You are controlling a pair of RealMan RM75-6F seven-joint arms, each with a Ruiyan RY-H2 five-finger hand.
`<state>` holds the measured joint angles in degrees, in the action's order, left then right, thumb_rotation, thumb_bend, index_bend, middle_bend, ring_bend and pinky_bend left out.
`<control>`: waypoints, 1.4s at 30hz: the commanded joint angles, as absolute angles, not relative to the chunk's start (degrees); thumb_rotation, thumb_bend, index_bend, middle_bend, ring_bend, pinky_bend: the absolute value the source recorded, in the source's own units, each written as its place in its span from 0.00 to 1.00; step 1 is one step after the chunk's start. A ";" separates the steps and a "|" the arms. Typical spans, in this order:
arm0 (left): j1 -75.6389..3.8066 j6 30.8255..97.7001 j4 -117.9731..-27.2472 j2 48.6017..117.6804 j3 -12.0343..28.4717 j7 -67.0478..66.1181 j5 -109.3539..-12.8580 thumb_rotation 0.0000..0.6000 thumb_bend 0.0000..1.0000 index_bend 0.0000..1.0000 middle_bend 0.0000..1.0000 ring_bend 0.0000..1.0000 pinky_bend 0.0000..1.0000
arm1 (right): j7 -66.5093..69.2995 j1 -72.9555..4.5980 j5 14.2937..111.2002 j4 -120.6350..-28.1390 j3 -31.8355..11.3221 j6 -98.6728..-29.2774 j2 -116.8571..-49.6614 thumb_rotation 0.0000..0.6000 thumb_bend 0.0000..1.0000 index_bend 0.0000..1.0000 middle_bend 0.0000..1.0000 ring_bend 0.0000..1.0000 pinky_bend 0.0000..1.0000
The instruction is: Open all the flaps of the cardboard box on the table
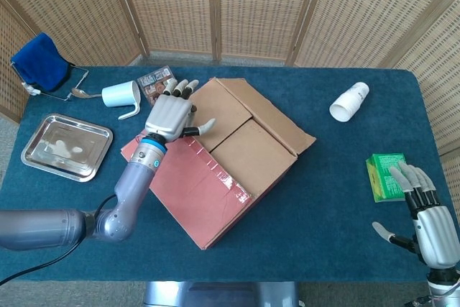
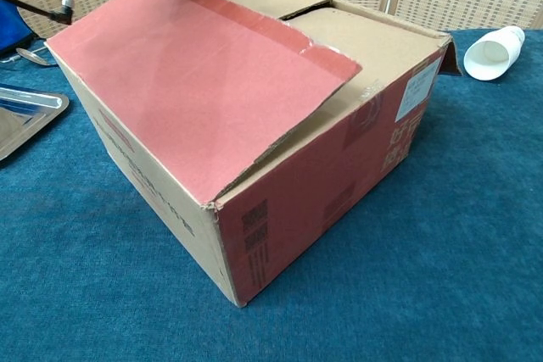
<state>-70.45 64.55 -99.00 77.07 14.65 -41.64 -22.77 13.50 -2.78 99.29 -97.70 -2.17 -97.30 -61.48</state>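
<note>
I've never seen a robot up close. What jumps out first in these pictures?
A big cardboard box fills the middle of the blue table, its red flap partly raised. The robot's left hand rests at the flap's far edge, fingers spread. The right hand waits near the table's right corner, beside a green packet.

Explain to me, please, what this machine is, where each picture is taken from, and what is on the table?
It is a two-armed robot with human-like hands, steered remotely. One picture looks down from its head, the other from its chest, close to the cardboard box. The left hand rests on the box's red flap, fingers spread, gripping nothing. The right hand hovers open beside a green packet. On the blue table also lie a metal tray, a white mug, and a tipped paper cup.
</note>
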 commanded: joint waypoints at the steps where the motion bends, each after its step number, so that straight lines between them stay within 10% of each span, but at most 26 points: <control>1: -70.23 65.69 -97.50 78.53 15.06 -41.22 -24.06 0.00 0.00 0.63 0.00 0.00 0.00 | 13.68 -2.78 99.18 -97.67 -2.17 -97.22 -61.42 1.00 0.03 0.00 0.00 0.00 0.00; 42: -66.34 60.59 -107.14 68.58 13.84 -41.84 -22.80 0.00 0.00 0.81 0.01 0.00 0.00 | 13.95 -2.49 99.31 -97.86 -2.58 -97.92 -61.50 1.00 0.04 0.00 0.00 0.00 0.00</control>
